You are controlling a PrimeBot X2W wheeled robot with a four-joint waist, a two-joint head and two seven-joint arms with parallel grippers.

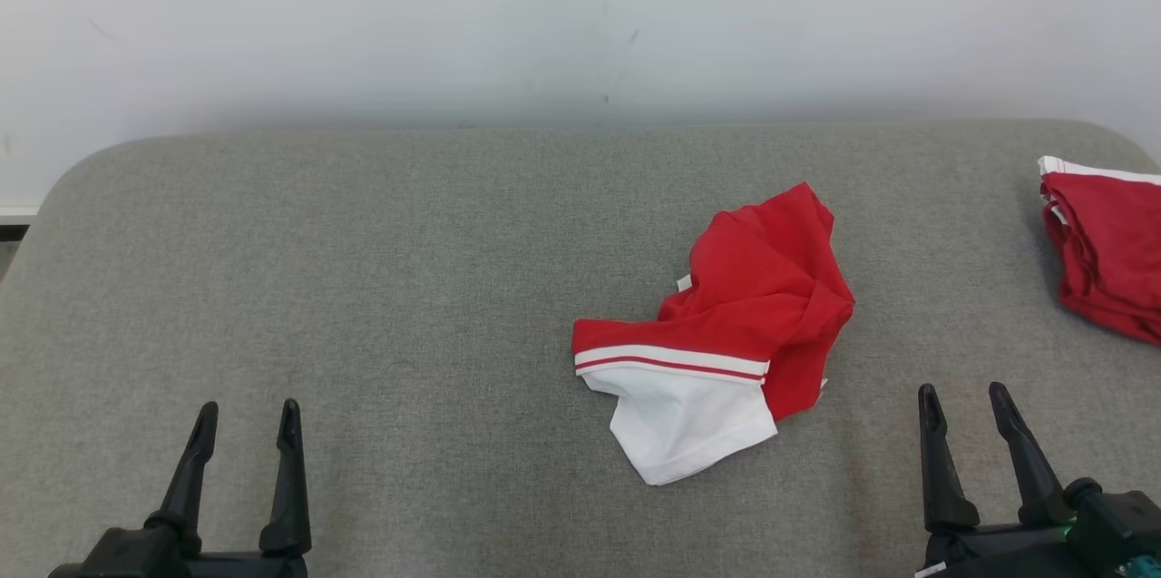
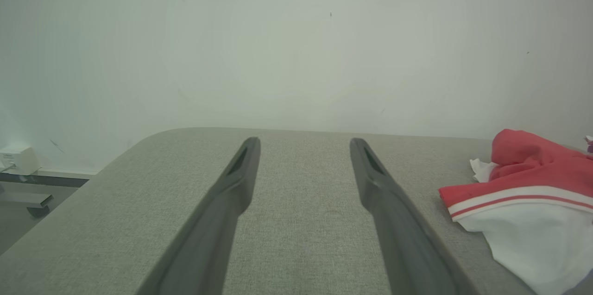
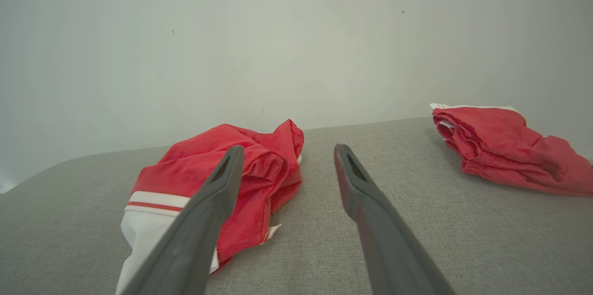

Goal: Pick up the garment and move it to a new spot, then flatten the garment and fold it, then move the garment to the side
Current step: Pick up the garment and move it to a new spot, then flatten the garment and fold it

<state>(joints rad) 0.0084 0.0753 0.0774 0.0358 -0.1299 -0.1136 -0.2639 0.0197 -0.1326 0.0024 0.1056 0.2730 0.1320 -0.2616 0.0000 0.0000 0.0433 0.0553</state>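
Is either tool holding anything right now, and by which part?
Nothing is held. The left tool and right tool both stand open and empty; the crumpled garment lies loose on the grey surface, touching neither.

head view looks down over grey table (image 1: pixel 363 288), both wrist views low along it toward wall (image 2: pixel 296 54), sharing crumpled garment (image 2: pixel 523 165)

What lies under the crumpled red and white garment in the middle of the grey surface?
The garment rests on the grey padded surface, which shows all around it. A red fold overlaps the white part. Anything beneath the crumpled cloth is covered, so I cannot tell.
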